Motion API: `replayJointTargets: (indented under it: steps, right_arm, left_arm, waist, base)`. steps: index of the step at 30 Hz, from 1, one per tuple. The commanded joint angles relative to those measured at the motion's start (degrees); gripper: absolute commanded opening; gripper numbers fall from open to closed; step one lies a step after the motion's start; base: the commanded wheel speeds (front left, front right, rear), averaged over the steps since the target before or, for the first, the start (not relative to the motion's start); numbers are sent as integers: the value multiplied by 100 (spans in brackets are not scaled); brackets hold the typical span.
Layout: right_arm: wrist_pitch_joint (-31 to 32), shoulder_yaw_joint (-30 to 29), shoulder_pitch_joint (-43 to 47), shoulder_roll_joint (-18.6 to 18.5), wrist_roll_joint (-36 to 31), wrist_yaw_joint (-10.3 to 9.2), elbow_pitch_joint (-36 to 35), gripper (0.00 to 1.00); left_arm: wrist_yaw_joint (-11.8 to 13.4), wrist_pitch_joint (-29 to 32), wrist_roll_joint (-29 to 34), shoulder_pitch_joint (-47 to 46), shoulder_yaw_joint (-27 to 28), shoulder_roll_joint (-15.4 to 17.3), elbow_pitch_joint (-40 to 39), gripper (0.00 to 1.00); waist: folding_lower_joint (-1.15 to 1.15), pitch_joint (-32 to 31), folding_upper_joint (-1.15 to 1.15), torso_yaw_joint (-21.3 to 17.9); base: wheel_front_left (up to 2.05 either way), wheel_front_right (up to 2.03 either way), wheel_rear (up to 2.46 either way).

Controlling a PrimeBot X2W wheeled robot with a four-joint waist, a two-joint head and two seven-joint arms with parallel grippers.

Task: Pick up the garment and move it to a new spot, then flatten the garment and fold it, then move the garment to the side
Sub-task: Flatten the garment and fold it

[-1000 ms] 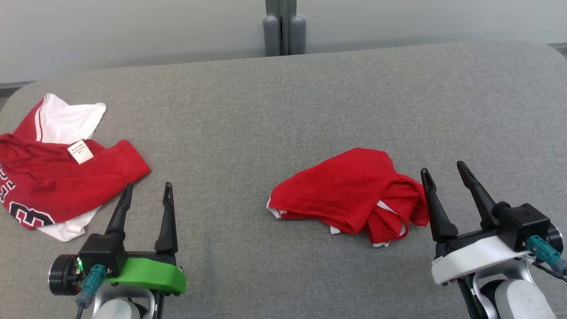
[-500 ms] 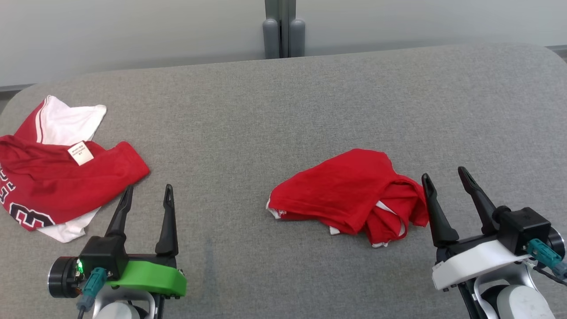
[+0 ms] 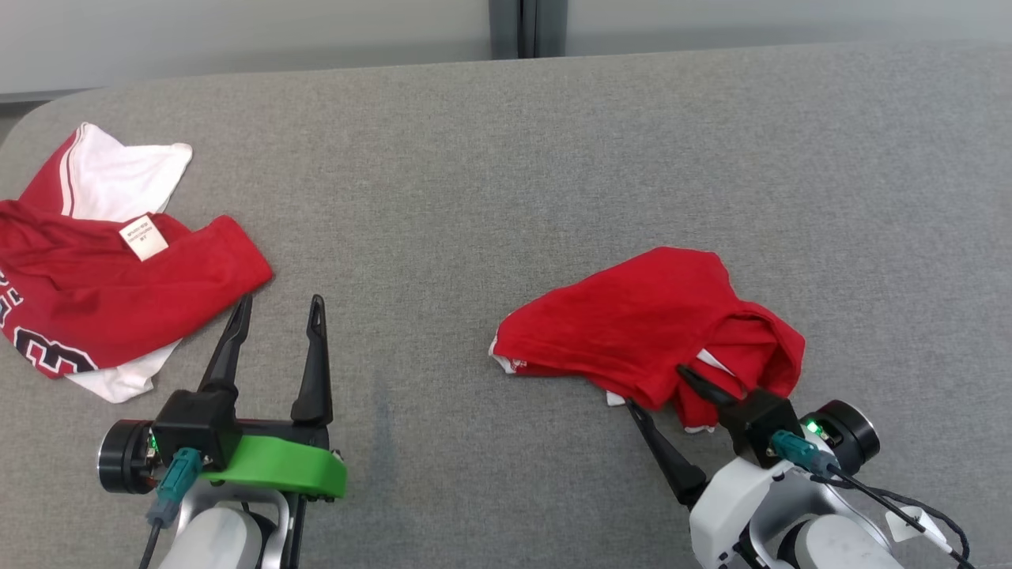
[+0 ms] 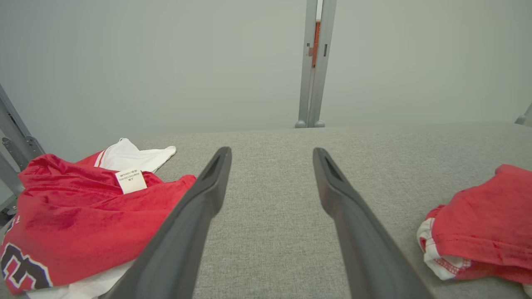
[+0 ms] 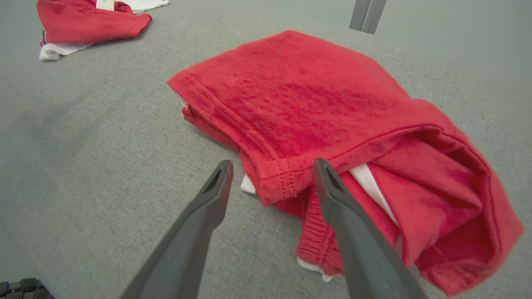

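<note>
Crumpled red knit garment with white trim (image 3: 648,332) is lying bunched centre-right on grey woven-fabric bench (image 3: 474,158). Right hand (image 3: 658,389) is tilting low, fingers spread wide around near hem, gripping nothing. Left hand (image 3: 281,299) is hovering wide open, empty, beside red-and-white jersey (image 3: 103,292).

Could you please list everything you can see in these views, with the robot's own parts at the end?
crumpled red garment: one, red with white trim, right of centre on the table.
jersey: one, red and white with dark lettering, at the table's left edge.
label: one, white, on the jersey.
table: one, grey fabric top.
post: one, grey, behind the table's far edge.
left gripper: one, dark fingers, open, beside the jersey.
right gripper: one, dark fingers, open, at the crumpled red garment's near edge.
</note>
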Motion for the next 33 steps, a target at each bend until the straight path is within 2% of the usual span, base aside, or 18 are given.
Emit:
replayJointTargets:
  steps: [1,6,7,8,9,14,20,23,27,33]
  right_arm:
    - [-19,42,-159,-58,-105,1,99,100]
    - [119,112,-405,-146,-472,1,439,100]
    - [155,119,-442,-167,-550,1,489,45]
    - [192,124,-451,-171,-590,1,526,6]
    - [243,136,-471,-180,-630,1,575,0]
    - [109,192,-577,-120,-439,1,443,0]
    - [-145,618,-860,22,-28,1,-220,0]
    - [-276,612,-1150,176,122,1,-474,0]
    - [-472,-40,-1416,514,229,1,-464,0]
    - [-718,-1704,-1198,868,382,1,-34,0]
  left_arm:
    - [-25,-38,18,-113,14,-26,26,100]
    - [-65,-56,37,-226,31,-73,106,100]
    - [-75,-62,43,-247,39,-82,121,100]
    - [-82,-68,47,-260,45,-93,132,100]
    - [-85,-75,51,-275,51,-106,143,100]
    - [-127,-92,68,-290,71,-142,210,100]
    - [-138,-93,85,-226,122,-164,257,100]
    - [-152,-96,100,-211,139,-158,269,100]
    - [-162,-93,121,-204,136,-167,261,100]
    - [-180,-94,133,-183,99,-148,234,100]
  waist:
    - [0,166,0,110]
    - [0,308,0,155]
    - [0,324,0,156]
    - [0,335,0,156]
    - [0,345,0,155]
    - [0,327,0,146]
    - [0,217,0,86]
    - [0,173,0,48]
    - [0,137,0,14]
    - [0,171,0,8]
  base:
    - [0,0,0]
    - [0,0,0]
    - [0,0,0]
    - [0,0,0]
    - [0,0,0]
    - [0,0,0]
    - [0,0,0]
    - [0,0,0]
    - [0,0,0]
    - [0,0,0]
